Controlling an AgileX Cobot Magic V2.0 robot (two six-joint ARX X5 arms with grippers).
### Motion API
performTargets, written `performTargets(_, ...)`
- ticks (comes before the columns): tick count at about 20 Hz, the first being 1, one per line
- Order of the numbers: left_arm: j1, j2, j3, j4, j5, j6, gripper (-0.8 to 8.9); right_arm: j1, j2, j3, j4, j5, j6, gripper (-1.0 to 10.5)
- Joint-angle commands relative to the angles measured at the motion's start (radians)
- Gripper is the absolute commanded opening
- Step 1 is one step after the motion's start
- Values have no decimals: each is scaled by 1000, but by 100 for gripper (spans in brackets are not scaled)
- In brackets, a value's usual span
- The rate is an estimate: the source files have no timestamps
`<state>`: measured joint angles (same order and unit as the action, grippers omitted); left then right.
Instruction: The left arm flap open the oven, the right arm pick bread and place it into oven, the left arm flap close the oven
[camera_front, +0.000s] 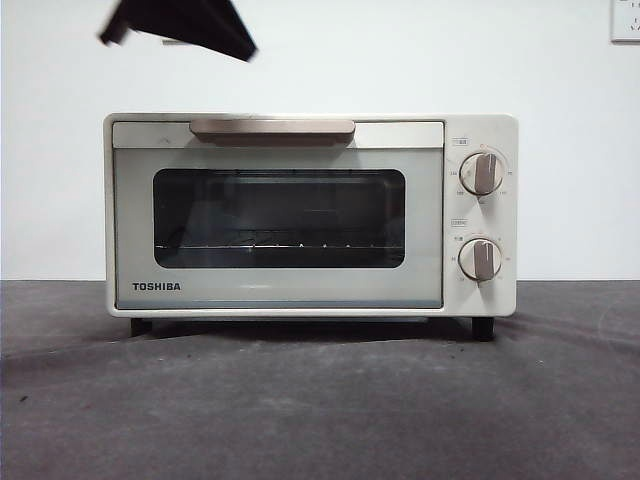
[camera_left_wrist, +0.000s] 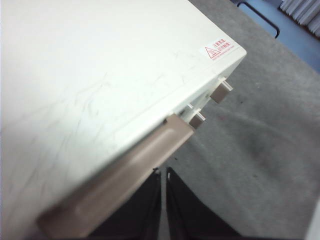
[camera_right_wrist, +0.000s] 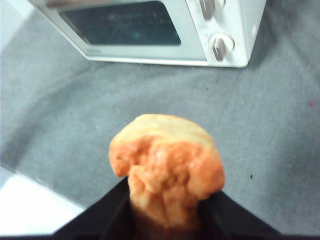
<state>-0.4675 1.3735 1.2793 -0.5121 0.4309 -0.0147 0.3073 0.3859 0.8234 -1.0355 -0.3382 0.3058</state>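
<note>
The cream-white TOSHIBA oven (camera_front: 300, 292) stands on the grey table with its glass door closed. Its beige handle (camera_front: 272, 127) runs along the door's top edge. My left gripper (camera_front: 240, 45) hangs above the oven's top left, apart from it. In the left wrist view the left gripper (camera_left_wrist: 164, 200) has its jaws together just in front of the handle (camera_left_wrist: 125, 170) and holds nothing. My right gripper (camera_right_wrist: 167, 215) is shut on the golden-orange bread (camera_right_wrist: 165, 165) and holds it above the table in front of the oven (camera_right_wrist: 150, 50). The bread and the right gripper are out of the front view.
Two round knobs (camera_front: 482, 173) (camera_front: 481, 259) sit on the oven's right panel. A wire rack (camera_front: 280, 245) shows through the window. Grey table mat (camera_front: 320, 400) lies in front of the oven. A white edge (camera_right_wrist: 30, 205) borders the mat near the right gripper.
</note>
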Motion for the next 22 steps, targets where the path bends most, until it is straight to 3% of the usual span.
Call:
performTargets(1,-15,66,55,11,-26,64,17,5,-19,9,11,-2,35,127)
performTargets(7,-17,130,55,-6,-100,113,18,5,-23,9,11,-2,35,127)
performTargets(12,-17,134,55,-72,-103,134,18,5,-23,9,14,-2,35,127)
performTargets(20,-50,134,55,-240,-107,202,17,5,-23,9,14,-2,35,127)
performTargets(22,-74,134,55,-285,-155,216,17,5,-23,9,14,-2,35,127)
